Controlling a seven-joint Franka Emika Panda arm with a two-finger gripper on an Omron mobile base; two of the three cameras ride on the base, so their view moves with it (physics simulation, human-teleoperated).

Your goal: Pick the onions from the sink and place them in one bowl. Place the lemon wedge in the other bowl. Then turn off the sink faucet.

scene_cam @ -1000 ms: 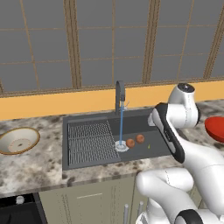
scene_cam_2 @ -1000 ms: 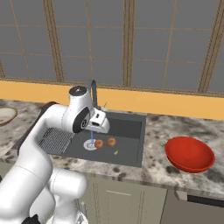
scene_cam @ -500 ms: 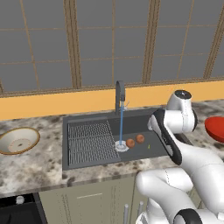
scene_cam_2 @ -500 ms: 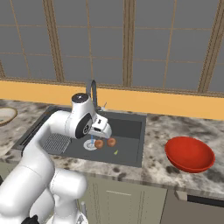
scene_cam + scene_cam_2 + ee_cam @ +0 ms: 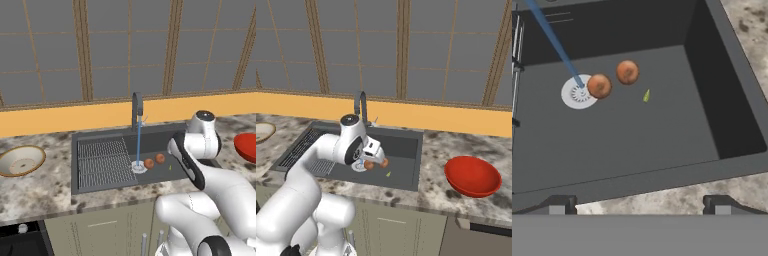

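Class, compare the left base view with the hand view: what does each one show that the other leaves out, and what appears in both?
Left base view alone: the wide shallow beige bowl on the counter, the bright red glossy bowl at the frame's edge, and the tall dark grey faucet.

Hand view alone: the open gripper's two fingertips above the basin's near edge.

Both: the dark grey rectangular sink, two round orange-brown onions, the tiny yellow lemon wedge, the white drain, and the blue water stream.
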